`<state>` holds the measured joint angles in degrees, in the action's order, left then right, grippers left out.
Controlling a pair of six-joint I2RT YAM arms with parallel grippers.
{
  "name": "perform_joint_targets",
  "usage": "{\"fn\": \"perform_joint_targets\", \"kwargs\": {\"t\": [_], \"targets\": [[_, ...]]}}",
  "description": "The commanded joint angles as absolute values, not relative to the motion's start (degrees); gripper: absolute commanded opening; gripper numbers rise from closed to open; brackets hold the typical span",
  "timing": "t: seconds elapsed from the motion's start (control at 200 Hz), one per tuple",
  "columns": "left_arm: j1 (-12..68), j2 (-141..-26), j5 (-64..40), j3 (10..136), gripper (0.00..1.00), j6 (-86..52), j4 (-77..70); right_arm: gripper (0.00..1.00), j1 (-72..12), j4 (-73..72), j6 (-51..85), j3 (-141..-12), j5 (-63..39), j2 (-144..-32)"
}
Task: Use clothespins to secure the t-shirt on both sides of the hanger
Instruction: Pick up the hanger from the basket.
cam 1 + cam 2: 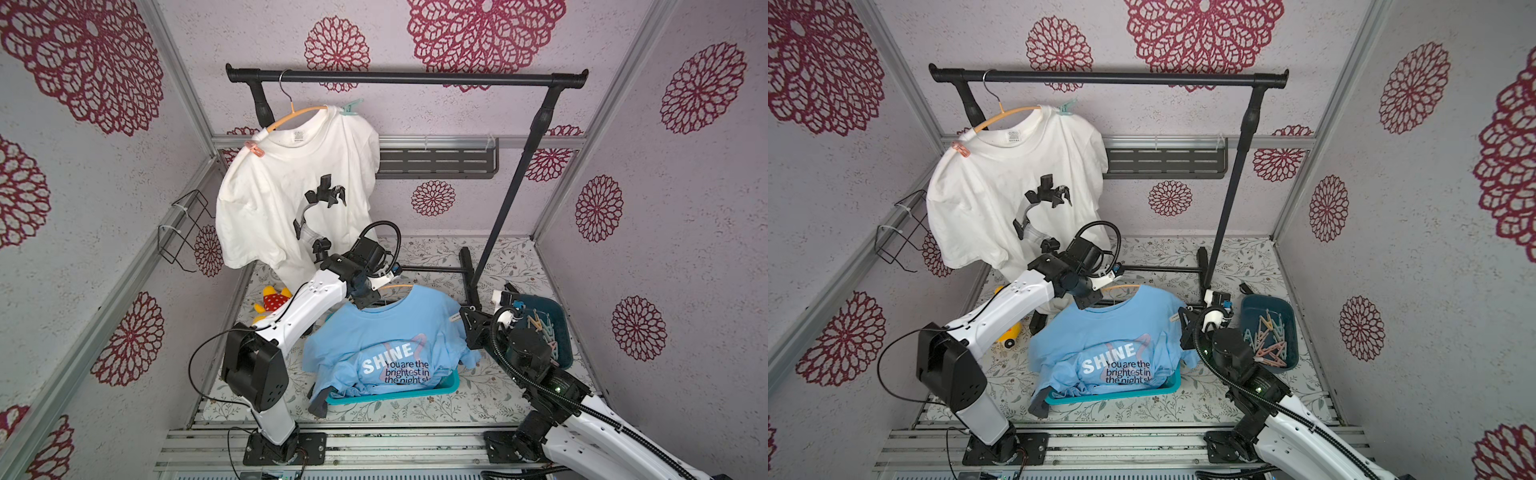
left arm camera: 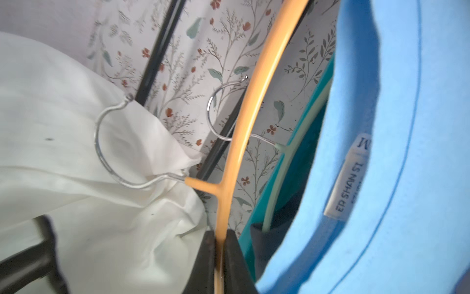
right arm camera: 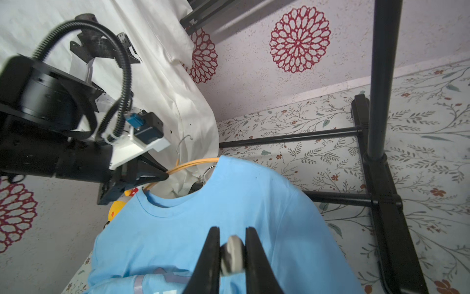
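Pale walls (image 1: 685, 249) printed with dark red flower rosettes close in three sides, joined by aluminium posts; the floor surface (image 1: 440, 257) is papered with a leafy sprig pattern. The black garment rack (image 1: 407, 77) stands on it toward the back wall. Behind the rack a black slotted shelf (image 1: 436, 163) is fixed to the wall; left of the rack a wire basket (image 1: 187, 228) hangs on the side wall. On the rack's left end hangs a white t-shirt (image 1: 286, 195), a pink clothespin (image 1: 254, 148) and a mint clothespin (image 1: 351, 106) pinning its shoulders. In front of the rack's foot a blue t-shirt (image 1: 386, 332) on an orange hanger (image 2: 254, 84) is draped over a teal basket (image 1: 415, 394). The left gripper (image 2: 220, 236) is clamped on that hanger beside the collar. The right gripper (image 3: 232, 234), over the blue shirt's shoulder, pinches a small whitish clip (image 3: 232, 254), blurred. Right of the rack's foot a dark blue tray (image 1: 1266, 302) holds the loose clothespins (image 1: 1273, 338)
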<state>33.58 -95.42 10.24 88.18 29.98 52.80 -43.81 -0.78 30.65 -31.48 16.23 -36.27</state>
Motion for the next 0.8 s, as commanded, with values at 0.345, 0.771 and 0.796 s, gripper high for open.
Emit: {"fn": "perform_joint_targets", "kwargs": {"t": [0.345, 0.771, 0.796], "targets": [[40.9, -78.4, 25.8, 77.6, 0.0, 43.3, 34.1, 0.0, -39.4, -12.1, 6.8, -42.8, 1.5, -43.5], [44.1, -70.0, 21.4, 71.5, 0.0, 48.1, 26.4, 0.0, -22.8, -17.3, 5.6, -47.0, -33.5, -48.2], [44.7, -69.4, 21.0, 71.1, 0.0, 48.6, 26.0, 0.0, -22.4, -17.9, 5.4, -46.7, -35.5, -48.2]]}}
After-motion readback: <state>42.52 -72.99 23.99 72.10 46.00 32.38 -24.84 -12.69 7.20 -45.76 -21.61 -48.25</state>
